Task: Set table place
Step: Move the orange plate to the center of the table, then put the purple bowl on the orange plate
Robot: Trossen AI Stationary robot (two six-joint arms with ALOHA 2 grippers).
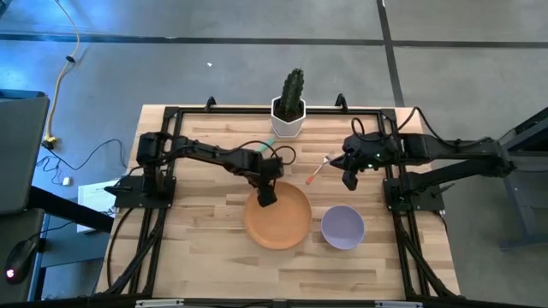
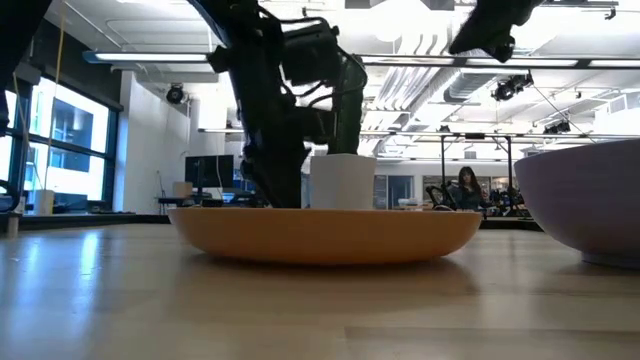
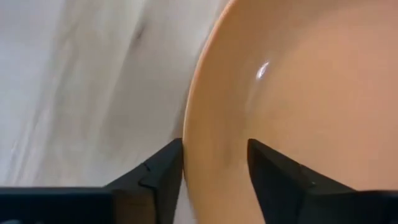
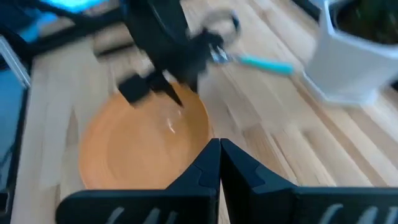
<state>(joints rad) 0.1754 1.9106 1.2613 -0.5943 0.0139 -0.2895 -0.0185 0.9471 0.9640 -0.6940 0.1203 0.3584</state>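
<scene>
L gripper (image 1: 267, 196) straddles orange plate (image 1: 282, 221) rim at mid table (image 1: 205, 231), fingers (image 3: 155, 177) apart either side. R gripper (image 1: 350, 181) pinched closed, empty, above table near fork (image 1: 317, 171). Lilac bowl (image 1: 343, 228) just beside plate. No legible writing.

A white pot (image 1: 288, 119) with a green cactus (image 1: 294, 88) stands at the far table edge. A yellow cable (image 1: 62, 75) trails across the grey floor (image 1: 214, 60). A person (image 2: 466, 187) sits far back in the room.
</scene>
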